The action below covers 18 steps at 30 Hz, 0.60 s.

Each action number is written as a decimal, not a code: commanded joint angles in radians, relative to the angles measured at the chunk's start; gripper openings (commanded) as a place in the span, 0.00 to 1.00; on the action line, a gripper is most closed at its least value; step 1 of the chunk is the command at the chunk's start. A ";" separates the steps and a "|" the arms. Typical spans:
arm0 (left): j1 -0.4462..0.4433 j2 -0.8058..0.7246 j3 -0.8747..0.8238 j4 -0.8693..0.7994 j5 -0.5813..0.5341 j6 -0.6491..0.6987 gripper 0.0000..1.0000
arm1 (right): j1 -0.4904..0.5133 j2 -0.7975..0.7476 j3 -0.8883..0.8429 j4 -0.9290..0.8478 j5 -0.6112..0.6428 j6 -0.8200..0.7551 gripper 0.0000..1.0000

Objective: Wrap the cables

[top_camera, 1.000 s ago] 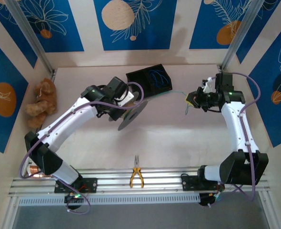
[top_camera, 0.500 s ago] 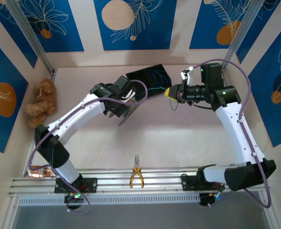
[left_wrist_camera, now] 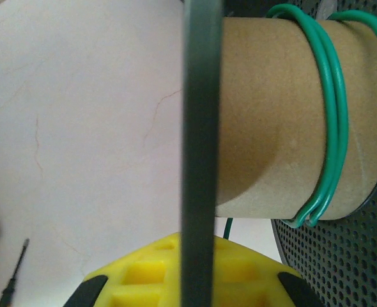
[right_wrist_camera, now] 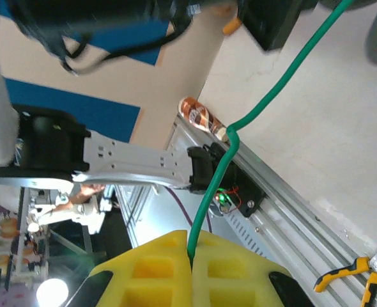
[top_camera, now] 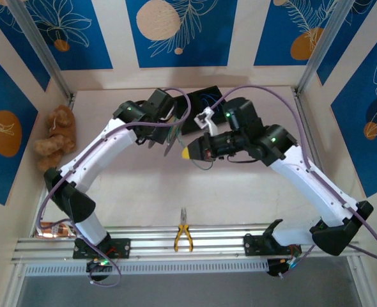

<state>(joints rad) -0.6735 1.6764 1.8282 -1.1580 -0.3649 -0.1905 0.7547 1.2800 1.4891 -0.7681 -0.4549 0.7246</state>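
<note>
Around the cardboard core of the spool [left_wrist_camera: 265, 121], the left wrist view is showing two turns of green cable [left_wrist_camera: 334, 115] lying by the perforated flange and the left gripper [left_wrist_camera: 200, 281] clamping the other flange between its pads [left_wrist_camera: 144, 281], while the top view is rendering the spool as a thin dark disc. Just right of the spool, the right gripper [top_camera: 187, 153] is pinching the green cable, pads pressed together. Behind the spool, a black box [top_camera: 192, 115] is sitting on the surface [top_camera: 239, 192], thin blue strands [top_camera: 206, 99] lying inside.
</note>
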 commanded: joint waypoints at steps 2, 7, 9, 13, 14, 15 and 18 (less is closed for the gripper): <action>0.076 -0.055 0.048 0.050 -0.004 -0.141 0.00 | 0.105 0.027 -0.037 0.028 -0.011 0.007 0.00; 0.134 -0.098 0.042 0.109 0.048 -0.211 0.00 | 0.149 0.047 -0.113 0.080 0.016 0.023 0.00; 0.152 -0.120 0.035 0.141 0.074 -0.237 0.00 | 0.156 0.048 -0.161 0.107 0.050 0.043 0.00; 0.202 -0.164 0.009 0.228 0.220 -0.295 0.00 | 0.166 0.045 -0.252 0.161 0.116 0.101 0.00; 0.211 -0.175 0.004 0.244 0.245 -0.309 0.00 | 0.165 0.042 -0.270 0.172 0.134 0.111 0.00; 0.220 -0.186 -0.001 0.261 0.276 -0.320 0.00 | 0.166 0.043 -0.292 0.181 0.154 0.121 0.00; 0.256 -0.226 -0.050 0.335 0.402 -0.369 0.00 | 0.161 0.047 -0.335 0.195 0.217 0.130 0.00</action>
<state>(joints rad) -0.4774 1.5166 1.7897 -1.0836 -0.0525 -0.4492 0.8913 1.3392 1.2030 -0.4984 -0.2466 0.8112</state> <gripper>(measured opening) 0.076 0.052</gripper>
